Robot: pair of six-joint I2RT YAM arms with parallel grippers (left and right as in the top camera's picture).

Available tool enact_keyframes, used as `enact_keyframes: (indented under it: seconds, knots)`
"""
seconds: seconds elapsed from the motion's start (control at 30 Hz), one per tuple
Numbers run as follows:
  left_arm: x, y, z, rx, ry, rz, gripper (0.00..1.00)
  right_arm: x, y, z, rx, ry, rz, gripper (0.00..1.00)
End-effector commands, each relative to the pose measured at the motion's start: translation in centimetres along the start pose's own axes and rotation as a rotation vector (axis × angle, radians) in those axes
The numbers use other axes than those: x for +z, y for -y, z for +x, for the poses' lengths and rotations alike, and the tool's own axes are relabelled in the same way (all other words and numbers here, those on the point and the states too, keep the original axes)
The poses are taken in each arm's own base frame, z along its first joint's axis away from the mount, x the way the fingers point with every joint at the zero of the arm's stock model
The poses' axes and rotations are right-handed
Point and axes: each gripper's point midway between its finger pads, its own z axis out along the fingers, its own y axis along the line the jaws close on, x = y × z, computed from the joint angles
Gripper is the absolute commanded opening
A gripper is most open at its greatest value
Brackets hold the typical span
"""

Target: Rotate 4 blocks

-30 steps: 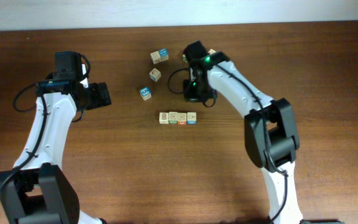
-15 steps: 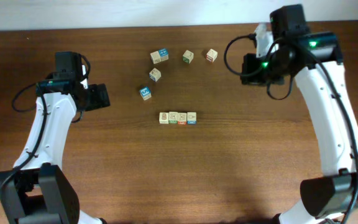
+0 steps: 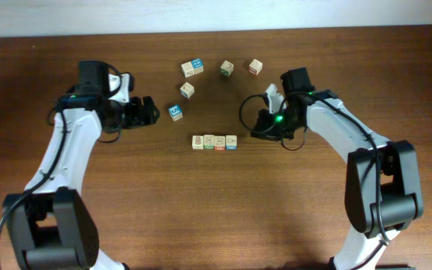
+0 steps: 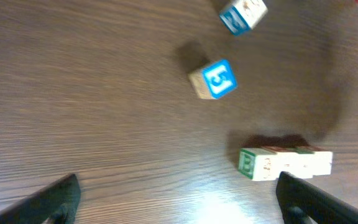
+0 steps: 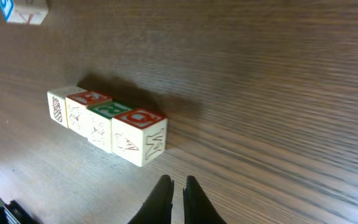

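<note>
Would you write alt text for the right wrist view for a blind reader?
Four pale alphabet blocks sit touching in a row on a dark wooden table, just ahead of the shut right gripper. Another block shows at the top-left corner.

Free room and obstacles about the row of four blocks [image 3: 214,142]. Near side of the row: bare table [image 3: 216,202], open to approach from either flank. Right end: right gripper [image 3: 253,129] close beside it, fingers pressed together. Left end: open strip of wood out toward the left gripper [image 3: 151,112], fingers spread wide. Far-left of the row: blue-topped cube [image 3: 175,112], with a pale cube [image 3: 187,90] and two touching blocks, one cream-topped and one blue-topped, beyond. Far side, well apart: a loose cube [image 3: 226,68] and a second loose cube [image 3: 255,66], bare lane between these and the row.
</note>
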Motion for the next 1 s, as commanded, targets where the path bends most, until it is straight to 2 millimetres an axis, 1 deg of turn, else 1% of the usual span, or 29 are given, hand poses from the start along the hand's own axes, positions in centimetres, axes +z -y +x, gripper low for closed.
enact_keyframes:
  seconds: [0.0,0.03,0.07,0.13,0.17,0.23,0.4,0.5,0.6,0.67,0.83,0.97]
  knots:
    - [2.7,2.7,1.3,-0.077,-0.079,0.063,0.00,0.8,0.5,0.5,0.043,-0.006,0.062,0.08]
    - [3.7,3.2,1.6,-0.088,-0.096,0.064,0.00,0.9,0.5,0.4,0.051,-0.003,0.065,0.07]
    - [5.3,3.9,2.1,-0.079,-0.119,0.069,0.00,1.2,0.4,0.5,0.060,-0.006,0.064,0.04]
    - [8.2,5.0,3.2,-0.045,-0.162,0.076,0.00,2.3,0.1,0.8,0.053,-0.024,0.065,0.04]
    - [9.0,5.3,3.6,-0.035,-0.176,0.077,0.00,2.5,0.1,0.9,0.052,-0.028,0.065,0.04]
    - [10.0,5.8,4.1,-0.018,-0.192,0.080,0.00,2.6,0.2,0.9,0.052,-0.027,0.064,0.04]
    - [11.5,7.4,5.1,0.026,-0.210,0.091,0.00,2.7,-0.1,0.9,0.043,-0.027,0.062,0.04]
    - [11.6,7.3,5.2,0.025,-0.214,0.088,0.00,2.9,-0.4,1.1,0.040,-0.032,0.057,0.04]
    - [11.4,7.0,6.2,0.012,-0.255,0.075,0.00,3.2,-0.8,1.4,0.073,-0.040,0.062,0.04]
    - [11.4,7.0,6.2,0.011,-0.257,0.075,0.00,3.4,-1.0,1.6,0.068,-0.045,0.065,0.05]
    - [11.3,7.1,6.4,0.009,-0.263,0.077,0.00,4.3,-0.2,2.2,0.187,-0.073,0.086,0.05]
    - [11.3,7.1,6.4,0.011,-0.265,0.077,0.00,4.5,-0.1,2.2,0.190,-0.077,0.086,0.05]
